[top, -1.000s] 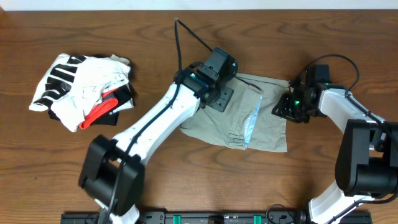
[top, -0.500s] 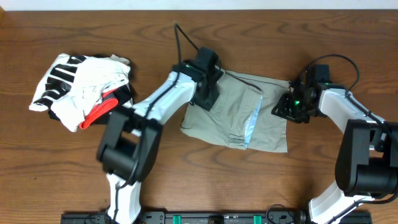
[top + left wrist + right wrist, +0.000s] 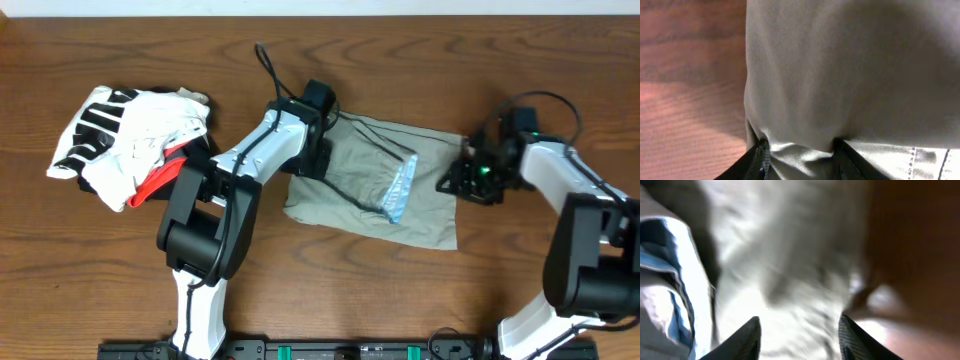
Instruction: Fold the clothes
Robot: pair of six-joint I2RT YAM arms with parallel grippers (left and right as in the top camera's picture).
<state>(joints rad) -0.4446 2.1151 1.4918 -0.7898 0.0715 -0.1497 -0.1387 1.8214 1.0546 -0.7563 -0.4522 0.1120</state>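
You have one pair of pale khaki shorts (image 3: 350,185) lying on the bench (image 3: 100,270), just right of centre, long side running left to right and sloping slightly down toward the right. The cloth is mostly flat but rumpled, with a dark crease across the middle. A strip of light blue lining (image 3: 400,190) is turned out near the centre. Close up, the fabric (image 3: 840,75) is plain, with a stitched seam at the lower right. The right wrist view is blurred.
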